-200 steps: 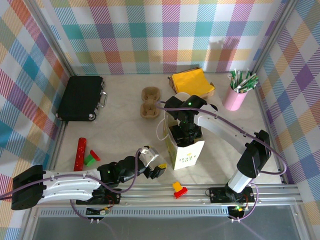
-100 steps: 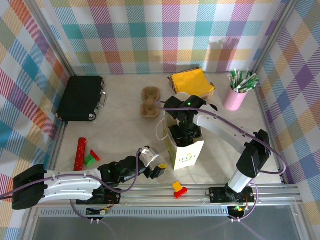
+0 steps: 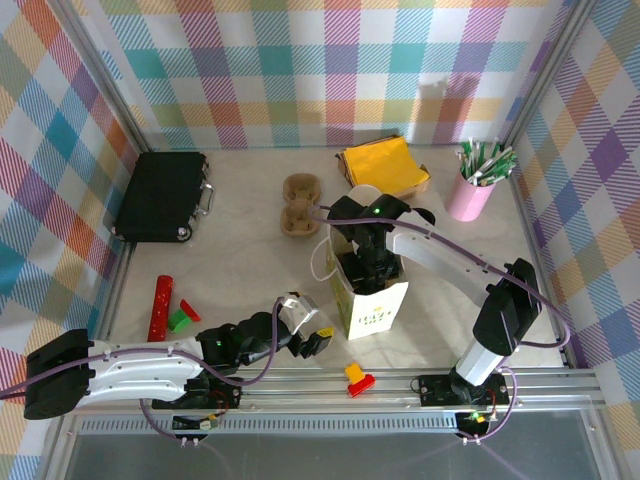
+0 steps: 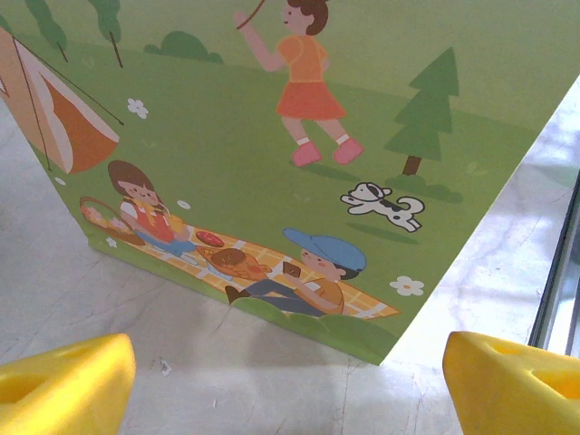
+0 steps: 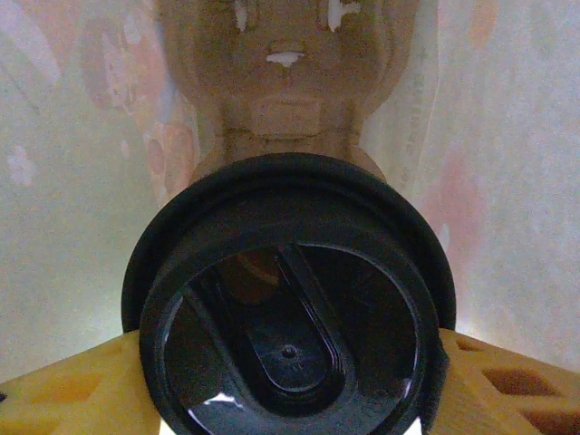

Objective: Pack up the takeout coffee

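Near the front edge of the bench (image 3: 240, 250), a little right of its middle, stood an upright white paper bag with a green picnic print (image 3: 372, 305). The right gripper (image 3: 369, 268) reached down into the bag's open mouth. Inside, its yellow jaws were closed against either side of the takeout coffee (image 5: 290, 308), a cup under a round black plastic lid with a raised sip bar. The lid hid the paper wall below it. Further down the bag lay a brown moulded-pulp cup holder (image 5: 285, 109), directly beneath the cup. I could not tell whether the cup had touched it.

The left gripper (image 3: 318, 338) lay low at the bench's front edge, just beside the printed side of the bag. Its jaws stood wide apart with nothing between them.

To my eye the cup would be light and easily crushed. A paper wall gives under a hard squeeze, and a snap-on lid can pop off if it is pinched or knocked. The stiffest hold looked to be just under the lid's rim, where the rolled lip braces the paper. The cup wanted keeping upright, since whatever is in it could slosh out at the sip hole. The thin bag would give the cup little support.
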Tool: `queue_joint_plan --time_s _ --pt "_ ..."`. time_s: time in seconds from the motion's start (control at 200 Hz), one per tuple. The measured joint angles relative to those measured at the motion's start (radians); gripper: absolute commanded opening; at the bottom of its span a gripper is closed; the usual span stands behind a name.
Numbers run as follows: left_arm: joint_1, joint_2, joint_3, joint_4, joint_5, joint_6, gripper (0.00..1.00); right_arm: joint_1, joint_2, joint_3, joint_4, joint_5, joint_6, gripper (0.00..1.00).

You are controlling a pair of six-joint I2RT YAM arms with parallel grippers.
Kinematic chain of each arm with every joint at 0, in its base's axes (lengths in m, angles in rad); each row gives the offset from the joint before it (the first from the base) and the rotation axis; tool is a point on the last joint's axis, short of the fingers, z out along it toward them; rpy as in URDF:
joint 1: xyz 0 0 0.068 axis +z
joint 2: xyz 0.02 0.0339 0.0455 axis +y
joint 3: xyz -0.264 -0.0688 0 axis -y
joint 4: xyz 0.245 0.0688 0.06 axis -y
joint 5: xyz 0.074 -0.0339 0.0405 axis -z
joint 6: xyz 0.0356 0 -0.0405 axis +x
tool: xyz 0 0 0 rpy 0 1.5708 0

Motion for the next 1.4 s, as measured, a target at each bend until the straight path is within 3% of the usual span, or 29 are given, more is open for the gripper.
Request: queue_joint_plan --time_s 1.4 --pt "0.000 0.013 0.000 0.023 0.000 0.000 0.88 -0.035 0.036 -0.023 0.024 -0.040 -0.008 0.52"
